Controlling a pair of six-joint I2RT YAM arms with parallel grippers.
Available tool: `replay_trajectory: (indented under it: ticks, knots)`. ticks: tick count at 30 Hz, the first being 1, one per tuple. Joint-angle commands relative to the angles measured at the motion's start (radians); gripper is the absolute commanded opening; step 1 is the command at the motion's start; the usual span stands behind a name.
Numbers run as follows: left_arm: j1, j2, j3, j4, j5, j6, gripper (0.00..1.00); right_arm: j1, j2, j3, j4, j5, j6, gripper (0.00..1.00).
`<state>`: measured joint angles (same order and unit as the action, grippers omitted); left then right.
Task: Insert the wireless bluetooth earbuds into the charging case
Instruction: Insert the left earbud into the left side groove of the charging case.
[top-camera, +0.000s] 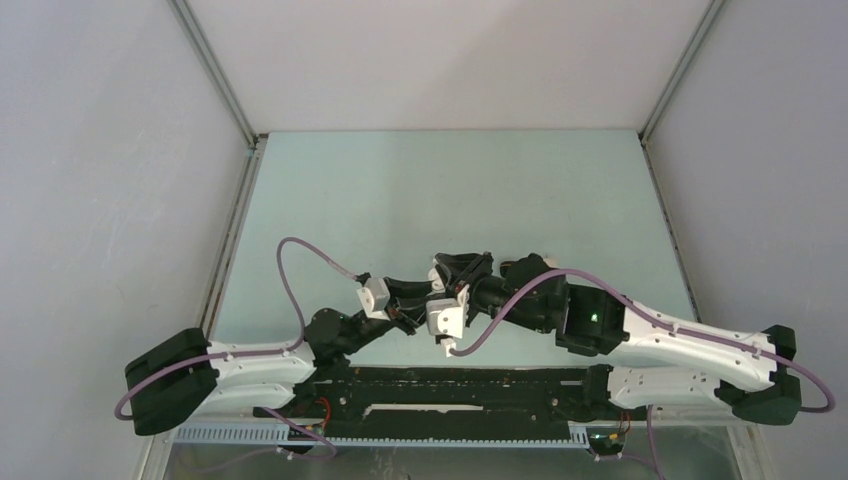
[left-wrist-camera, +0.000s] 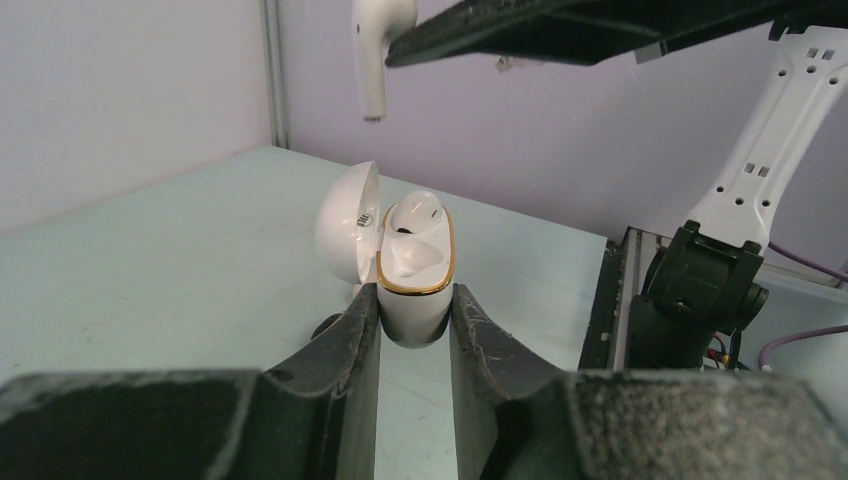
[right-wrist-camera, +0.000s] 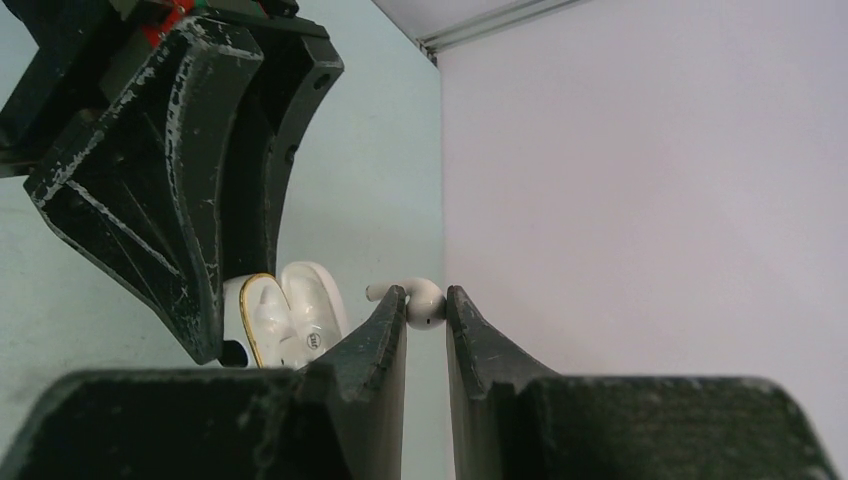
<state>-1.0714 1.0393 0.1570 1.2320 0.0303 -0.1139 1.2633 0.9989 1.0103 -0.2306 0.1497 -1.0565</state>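
Top view: my two arms meet well above the near middle of the desk (top-camera: 450, 190); the small parts there are too small to make out.

Left wrist: my left pincer (left-wrist-camera: 414, 310) clamps the charging case (left-wrist-camera: 415, 270) upright, with its lid (left-wrist-camera: 345, 225) open, to steady it. One earbud (left-wrist-camera: 415, 212) sits inside.

Right wrist: my right pincer (right-wrist-camera: 427, 303) is closed on the second earbud (right-wrist-camera: 420, 298) by its head. The stem is left free, I judge for the empty socket

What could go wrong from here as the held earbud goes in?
The right gripper pinches the white earbud by its head, so it might twist or slip. Its stem hangs nearer the open lid than the free slot in the charging case, and could catch the lid or the seated earbud.
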Motion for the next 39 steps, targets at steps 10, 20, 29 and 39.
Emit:
replay_trajectory:
  ticks: [10,20,29,39]
  knots:
    - [-0.005,-0.067,-0.006,0.007,-0.082,0.033,0.00,0.058,0.022,0.008,0.030,0.038,-0.010,0.00]
    - [-0.005,-0.064,-0.010,0.005,-0.086,0.042,0.00,0.080,0.014,-0.055,0.049,0.055,-0.028,0.00]
    - [-0.005,-0.065,-0.010,0.011,-0.075,0.043,0.00,0.084,0.026,-0.083,0.101,0.086,-0.049,0.00]
    - [-0.005,-0.054,-0.005,0.015,-0.052,0.039,0.00,0.084,0.044,-0.089,0.125,0.098,-0.055,0.00]
